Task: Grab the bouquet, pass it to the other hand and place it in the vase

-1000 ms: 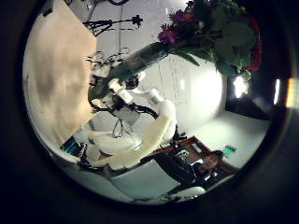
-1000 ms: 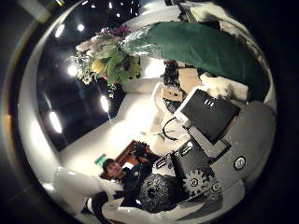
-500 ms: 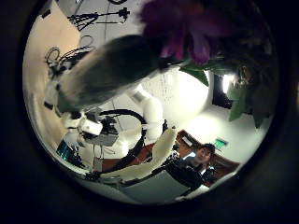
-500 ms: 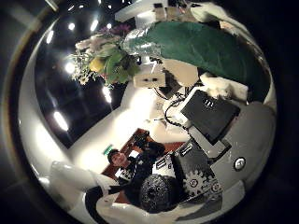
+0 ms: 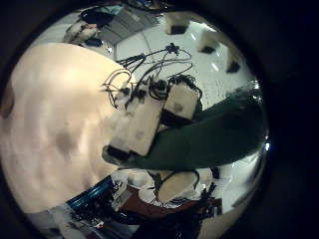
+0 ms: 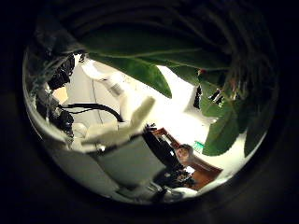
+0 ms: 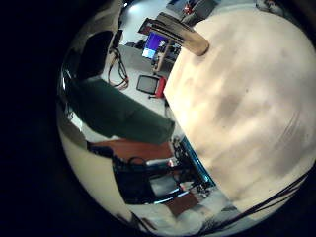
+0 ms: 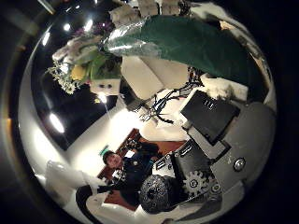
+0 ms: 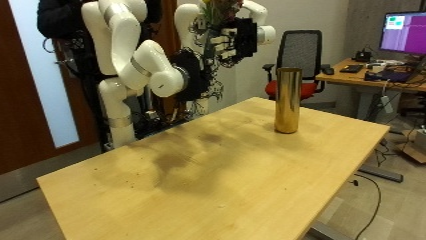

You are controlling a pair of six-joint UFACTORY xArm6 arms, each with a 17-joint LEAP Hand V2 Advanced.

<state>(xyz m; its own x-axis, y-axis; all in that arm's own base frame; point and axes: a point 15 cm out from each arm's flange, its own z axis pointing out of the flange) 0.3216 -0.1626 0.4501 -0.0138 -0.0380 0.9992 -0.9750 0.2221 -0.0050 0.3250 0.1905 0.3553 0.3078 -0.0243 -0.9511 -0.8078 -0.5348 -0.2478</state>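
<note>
Bouquet [image 8: 187,42] was up in the air, high over the far end of the surface [image 9: 200,170], where both arms met; nothing of it touched the wood. Its green wrap [image 8: 201,47] lay straight across the palm of the right robot hand [image 8: 220,131], whose fingers looked curled about it, so I took that hand to have the hold. Flower heads [image 8: 82,58] stuck out beyond that palm.

Change noted: a second before, the left robot hand [image 8: 149,79] was a small shape well off from the stems. It had closed in and sat just beside the wrap, large in the right palm's view. From the left palm, the whole bunch could be seen at a distance earlier; now leaves [image 6: 140,70] crowded the upper half and right side of that view, and the wrap ran right past the palm's other camera. Could not tell whether the left fingers were spread or already closing on the stems.

My reading: pick-up done, hand-over at the point of contact, not shown complete. The left would need a firm hold before the right let go. Gold vase [image 9: 286,100] stood upright and empty-looking on the surface, below and well apart from both hands.
</note>
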